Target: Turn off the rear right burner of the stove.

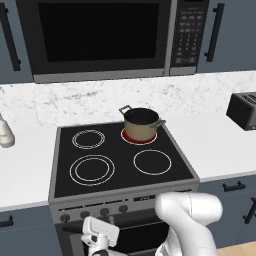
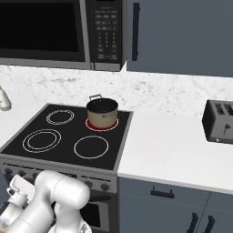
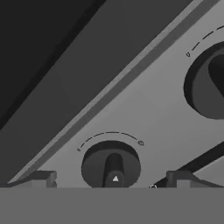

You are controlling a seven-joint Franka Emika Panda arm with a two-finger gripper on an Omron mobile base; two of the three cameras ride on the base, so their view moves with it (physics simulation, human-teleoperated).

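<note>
the rear right burner [image 1: 138,137] glows red on the stove [image 1: 120,162], under a small tan pot [image 1: 141,123]. the gripper [image 3: 111,180] sits low at the steel front strip, its jaws apart on either side of a dark knob [image 3: 111,166] without touching it. a second knob [image 3: 209,85] sits further along. a toaster [image 2: 220,121] stands on the white surface [image 2: 168,154].

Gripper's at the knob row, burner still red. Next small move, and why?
Probably ease forward and close on the knob: the open gripper has a fingertip on either side of it. The rear right burner glows red under the pot, so nothing is turned yet.
</note>
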